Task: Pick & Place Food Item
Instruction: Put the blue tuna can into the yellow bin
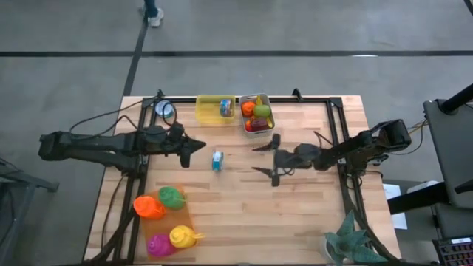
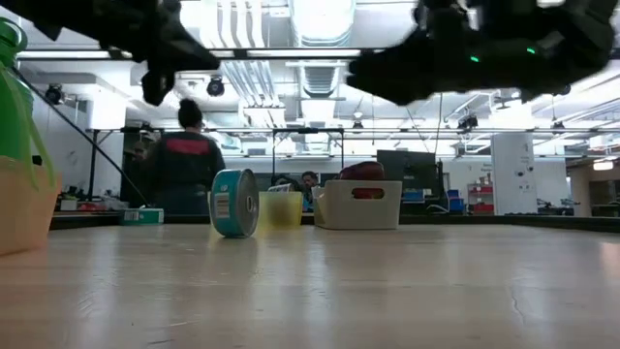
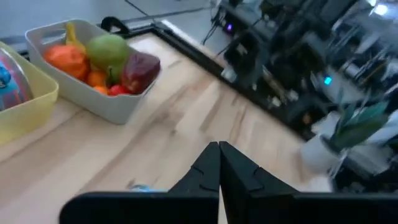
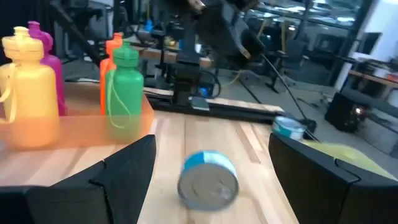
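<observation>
A blue-labelled can (image 1: 217,160) rests on its curved side on the wooden table (image 1: 310,214), midway between my two grippers; it also shows in the low view as the can (image 2: 234,203) and in the right wrist view as the can (image 4: 208,177). My left gripper (image 1: 199,145) hovers shut just left of it and above the table, its fingers (image 3: 219,163) closed on nothing. My right gripper (image 1: 267,157) stands open to the can's right, pointing level toward it, with the can ahead of its spread fingers (image 4: 134,165) and apart from them.
At the far edge stand a yellow bin (image 1: 211,111) holding another can (image 1: 226,108) and a pale bin (image 1: 256,113) of fruit. An orange tray (image 1: 166,218) with coloured bottles sits near left. A plant (image 1: 353,240) stands near right. A person (image 2: 189,160) is beyond the table.
</observation>
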`<state>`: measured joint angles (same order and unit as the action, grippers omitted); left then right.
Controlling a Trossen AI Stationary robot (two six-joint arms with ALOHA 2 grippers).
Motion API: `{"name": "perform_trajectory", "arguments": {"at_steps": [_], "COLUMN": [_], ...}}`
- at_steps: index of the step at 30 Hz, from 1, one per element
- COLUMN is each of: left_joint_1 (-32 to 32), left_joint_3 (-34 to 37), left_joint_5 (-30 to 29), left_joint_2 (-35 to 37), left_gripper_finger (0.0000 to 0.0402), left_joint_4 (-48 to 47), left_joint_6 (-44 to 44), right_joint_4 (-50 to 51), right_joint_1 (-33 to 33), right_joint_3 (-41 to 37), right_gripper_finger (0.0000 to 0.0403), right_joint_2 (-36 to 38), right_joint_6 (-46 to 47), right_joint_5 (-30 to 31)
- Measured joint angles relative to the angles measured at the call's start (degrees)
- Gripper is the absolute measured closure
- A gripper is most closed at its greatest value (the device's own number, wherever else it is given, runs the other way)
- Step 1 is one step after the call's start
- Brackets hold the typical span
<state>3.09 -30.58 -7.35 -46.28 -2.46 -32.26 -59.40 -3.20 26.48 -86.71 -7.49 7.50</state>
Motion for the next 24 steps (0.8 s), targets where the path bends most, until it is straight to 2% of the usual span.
{"name": "perform_trajectory", "arguments": {"at_steps": [6,10,16,18,24], "left_joint_1": [-0.03,-0.18,-2.29,-2.64,-2.80], "left_joint_3": [0.17,0.26,-0.48,-1.05,-1.81], "left_joint_5": [-0.20,-0.20,-0.48,-0.77,-0.81], "left_joint_2": [-3.20,-7.72,-12.99,-14.00,-13.94], "left_gripper_finger": [0.0399,0.0399,0.0399,0.0399,0.0399], "left_joint_4": [0.22,4.30,9.17,8.88,7.76], "left_joint_6": [7.50,11.55,23.06,23.18,23.30], "right_joint_4": [-6.40,-5.28,-6.68,-7.70,-6.87], "right_joint_1": [0.96,2.30,4.74,5.10,5.06], "right_joint_3": [-6.88,-11.41,-17.72,-18.42,-20.60], "right_gripper_finger": [0.0097,0.0097,0.0097,0.0097,0.0097], "right_joint_2": [2.28,3.88,8.02,9.65,13.37], "right_joint_6": [2.20,0.51,3.85,4.11,4.44], "right_joint_5": [1.76,1.66,2.32,4.48,5.72]}}
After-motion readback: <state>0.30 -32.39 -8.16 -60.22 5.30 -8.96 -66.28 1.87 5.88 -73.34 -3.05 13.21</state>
